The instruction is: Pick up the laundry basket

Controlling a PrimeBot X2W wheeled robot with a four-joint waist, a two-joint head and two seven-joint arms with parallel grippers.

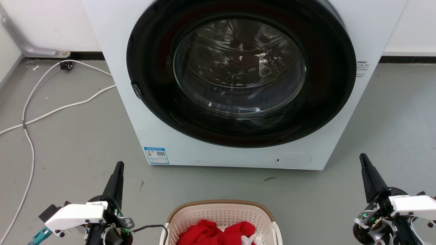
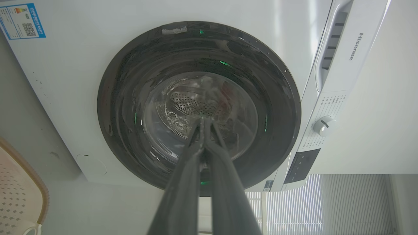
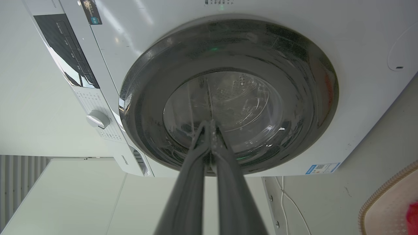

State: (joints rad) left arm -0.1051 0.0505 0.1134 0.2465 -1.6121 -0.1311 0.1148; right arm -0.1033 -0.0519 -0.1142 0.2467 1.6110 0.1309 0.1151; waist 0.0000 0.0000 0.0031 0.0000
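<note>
I'm looking down on a smooth grey floor (image 1: 68, 143) with a few dark scuffs. It runs back to a white wall (image 1: 68, 27) with a dark strip along its foot. A white cable (image 1: 51, 110) loops over the floor on the left.

The washing machine (image 1: 150, 136) stands straight ahead with its round dark door (image 1: 238, 78) closed and a blue label (image 1: 156, 155) low on its front. The laundry basket (image 1: 221, 204) sits on the floor just in front of the machine, between my two arms and apart from both. A red cloth (image 1: 211, 233) lies in it, with something white beside it.

My left claw (image 1: 120, 165) hangs at the lower left and my right claw (image 1: 363, 157) at the lower right. Each wrist camera shows its fingers pressed together right to the tips, gripping nothing and pointing at the door glass.

The bottom edge of the head view cuts off the basket's near half, so I can't see the handles in full. In each wrist view a corner of its brown rim comes in at the edge. Reflections on the glass make the inside of the drum hard to read. The head view also cuts off the top of the machine.
</note>
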